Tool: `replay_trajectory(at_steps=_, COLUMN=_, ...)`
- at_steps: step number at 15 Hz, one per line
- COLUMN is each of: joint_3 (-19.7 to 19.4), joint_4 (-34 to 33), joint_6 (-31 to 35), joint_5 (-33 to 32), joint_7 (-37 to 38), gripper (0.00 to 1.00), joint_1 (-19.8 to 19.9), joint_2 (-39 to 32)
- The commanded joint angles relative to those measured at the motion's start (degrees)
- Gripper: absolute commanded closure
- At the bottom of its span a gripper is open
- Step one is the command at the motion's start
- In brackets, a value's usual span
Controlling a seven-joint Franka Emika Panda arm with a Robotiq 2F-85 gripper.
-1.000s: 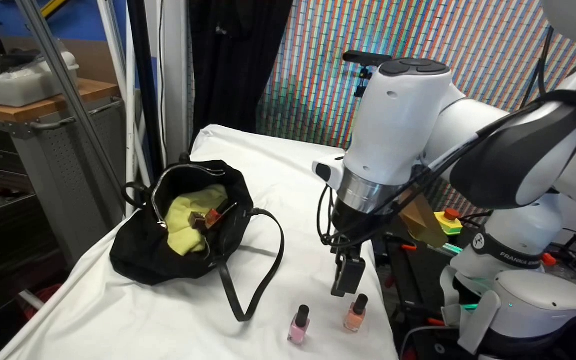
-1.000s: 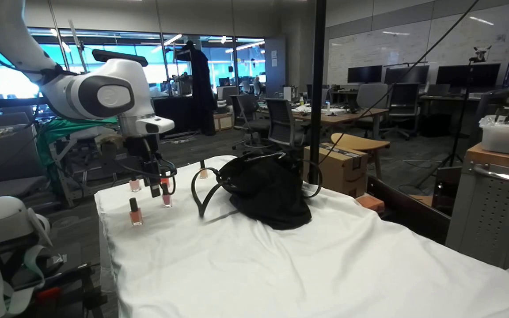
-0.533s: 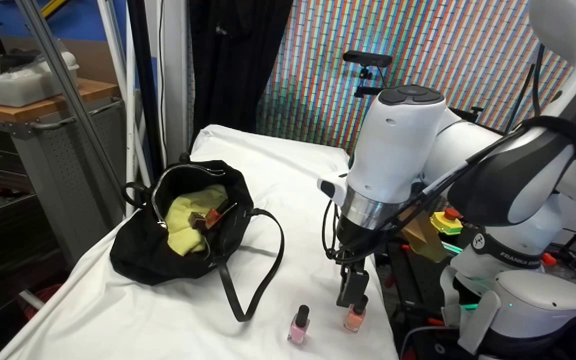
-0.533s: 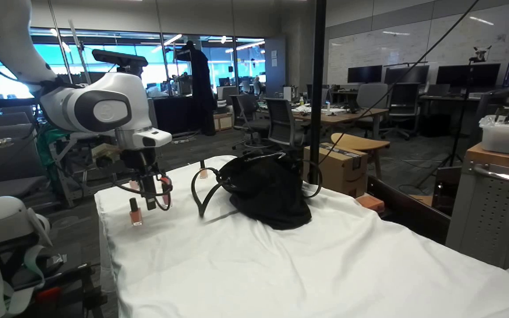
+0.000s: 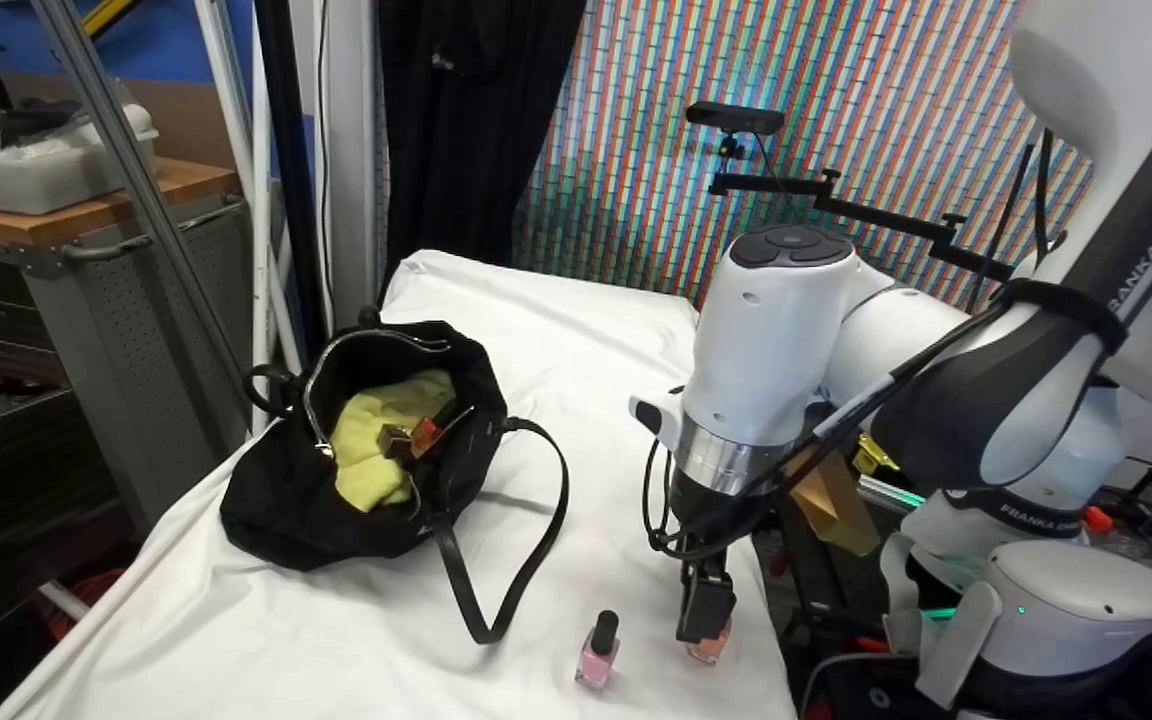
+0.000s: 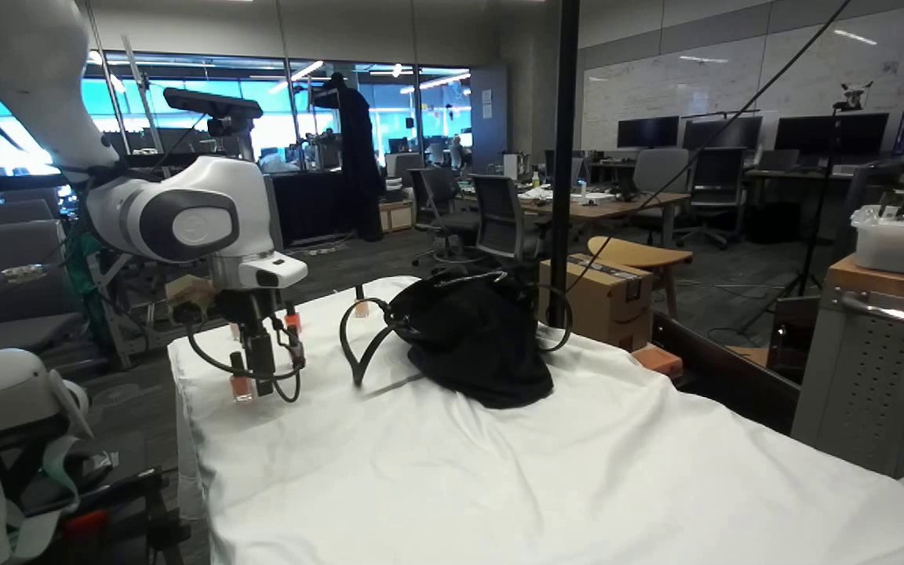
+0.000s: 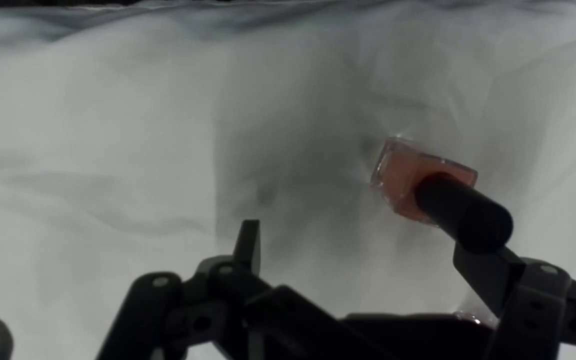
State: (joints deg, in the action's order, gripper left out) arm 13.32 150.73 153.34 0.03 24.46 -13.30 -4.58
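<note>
Jaws apart, the tool (image 7: 355, 239) hangs beside the peach nail-polish bottle (image 7: 425, 187); a jaw's sideways nudge could topple it.

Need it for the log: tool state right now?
Tool: open, holding nothing; the orange nail polish bottle stands close by, but whether they touch cannot be told.

An exterior view shows five nail polish bottles (image 6: 242, 388), some partly hidden. Both exterior views show one white-covered desk (image 5: 186, 640), one black handbag (image 5: 281, 510), one robot arm (image 5: 771, 340) and one gripper (image 5: 706, 618), whose two fingers (image 7: 249, 245) appear in the wrist view. One yellow cloth (image 5: 366, 455) shows in an exterior view.
</note>
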Motion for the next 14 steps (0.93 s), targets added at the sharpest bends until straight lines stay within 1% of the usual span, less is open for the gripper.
replay_trajectory(at_steps=1, joint_3=0.08, joint_4=0.65, joint_6=3.65, joint_5=3.0, joint_7=-3.7, gripper=0.0, joint_1=-0.27, joint_2=-1.93)
replay_trajectory(at_steps=4, joint_3=-0.12, joint_4=0.78, joint_6=6.49, joint_5=2.72, joint_7=-5.04, gripper=0.0, joint_1=-0.35, joint_2=-3.75)
replay_trajectory(at_steps=9, joint_3=0.15, joint_4=0.8, joint_6=7.74, joint_5=3.72, joint_7=-6.52, gripper=0.0, joint_1=-0.23, joint_2=-5.37)
replay_trajectory(at_steps=14, joint_3=-0.46, joint_4=1.4, joint_6=6.52, joint_5=1.59, joint_7=-5.7, gripper=0.0, joint_1=-1.11, joint_2=-2.74)
